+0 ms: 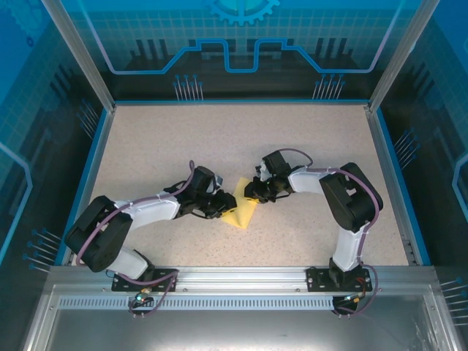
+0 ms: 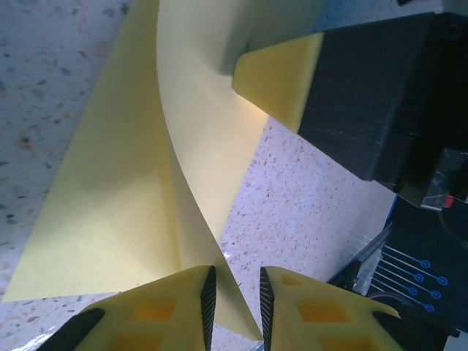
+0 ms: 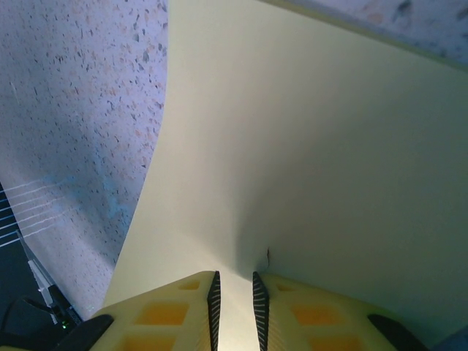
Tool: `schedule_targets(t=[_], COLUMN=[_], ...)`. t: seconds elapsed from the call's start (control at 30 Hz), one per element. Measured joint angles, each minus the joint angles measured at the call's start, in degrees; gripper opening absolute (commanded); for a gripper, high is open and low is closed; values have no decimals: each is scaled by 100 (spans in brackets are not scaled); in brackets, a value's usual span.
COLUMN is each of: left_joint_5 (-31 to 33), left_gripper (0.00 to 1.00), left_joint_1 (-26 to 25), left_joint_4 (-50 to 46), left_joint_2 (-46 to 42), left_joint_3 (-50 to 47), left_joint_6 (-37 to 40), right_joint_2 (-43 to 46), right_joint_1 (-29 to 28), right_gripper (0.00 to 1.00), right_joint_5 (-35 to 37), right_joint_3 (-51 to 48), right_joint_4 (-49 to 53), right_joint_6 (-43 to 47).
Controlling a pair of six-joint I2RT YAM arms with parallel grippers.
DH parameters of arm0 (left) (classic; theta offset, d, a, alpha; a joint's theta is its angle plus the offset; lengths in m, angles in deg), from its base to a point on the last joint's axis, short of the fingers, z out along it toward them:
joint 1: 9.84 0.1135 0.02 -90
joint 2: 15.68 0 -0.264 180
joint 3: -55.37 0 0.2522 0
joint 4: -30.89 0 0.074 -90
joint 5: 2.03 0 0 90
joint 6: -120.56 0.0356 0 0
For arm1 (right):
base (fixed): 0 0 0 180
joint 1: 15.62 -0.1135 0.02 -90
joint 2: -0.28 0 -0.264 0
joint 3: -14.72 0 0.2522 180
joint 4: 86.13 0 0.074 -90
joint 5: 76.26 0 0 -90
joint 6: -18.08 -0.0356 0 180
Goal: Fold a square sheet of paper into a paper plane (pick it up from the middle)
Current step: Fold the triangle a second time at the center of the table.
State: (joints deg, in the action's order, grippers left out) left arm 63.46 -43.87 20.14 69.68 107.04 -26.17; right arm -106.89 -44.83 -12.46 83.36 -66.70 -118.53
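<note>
Left gripper (image 2: 236,289) closest, jaws part open around the edge of the sheet of paper (image 2: 117,219). Table (image 1: 307,146): sheet mid-table, partly raised, right gripper (image 3: 234,292) resting on it, jaws part open. Light, floppy, creases readily; likely best held gently near an edge. Left wrist view shows a curling flap; top view too small to tell.

On the table (image 1: 307,146), the sheet of paper (image 1: 242,216) lies between left claw (image 1: 225,206) and right claw (image 1: 251,196).

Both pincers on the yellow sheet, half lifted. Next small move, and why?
Probably carry the left pincer toward the right pincer, laying the raised flap over. Neither pinches the sheet; one part lies flat on the table, the other curves up uncreased.
</note>
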Motion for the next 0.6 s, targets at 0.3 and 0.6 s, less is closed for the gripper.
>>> schedule_targets(t=[0.3,0.6], left_joint_5=[-46,-72], left_gripper=[26,36], left_joint_1=[-109,-109], left_joint_4=[428,785], left_joint_2=[544,804], left_joint_3=[109,118], left_joint_6=[-37,-37], right_joint_2=[50,826], right_joint_1=[-4,48], right_gripper=[27,36], right_joint_5=[0,20], right_joint_3=[-2,-284], right_joint_4=[4,289], right_joint_6=[72,332])
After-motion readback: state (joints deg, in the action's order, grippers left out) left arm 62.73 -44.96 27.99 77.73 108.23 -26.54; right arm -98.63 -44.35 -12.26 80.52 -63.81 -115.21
